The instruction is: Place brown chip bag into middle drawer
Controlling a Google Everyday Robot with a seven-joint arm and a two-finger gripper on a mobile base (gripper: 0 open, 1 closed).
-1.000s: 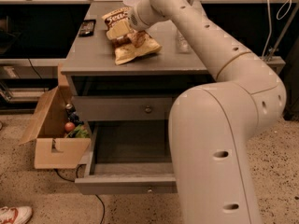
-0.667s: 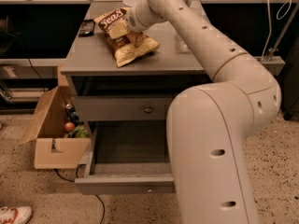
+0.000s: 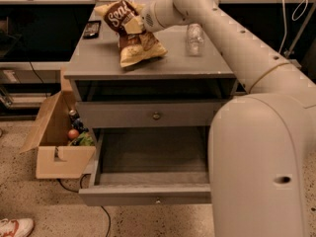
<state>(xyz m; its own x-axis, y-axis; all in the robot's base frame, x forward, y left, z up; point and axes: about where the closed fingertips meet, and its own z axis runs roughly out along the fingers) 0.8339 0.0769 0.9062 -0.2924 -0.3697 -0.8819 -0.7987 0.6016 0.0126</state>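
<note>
The brown chip bag (image 3: 129,33) is above the grey cabinet top (image 3: 98,58), upper end raised and tilted. Its pale yellow lower end is at or just above the surface. My gripper (image 3: 136,25) is at the end of the arm reaching in from the right and is shut on the bag's upper middle. The open drawer (image 3: 148,157) is the lowest one. It is pulled open below the bag, and its inside shows bare. Its front with a small knob (image 3: 157,200) faces me.
A clear plastic bottle (image 3: 194,38) stands right of the bag on the top. A dark flat object (image 3: 92,29) lies at the back left. The shut drawer front above has a brass knob (image 3: 156,116). An open cardboard box (image 3: 54,152) with items stands left of the cabinet. My arm's large body (image 3: 261,167) fills the right side.
The bag's upper end has risen off the cabinet top in my gripper, and the bag now stands more upright.
</note>
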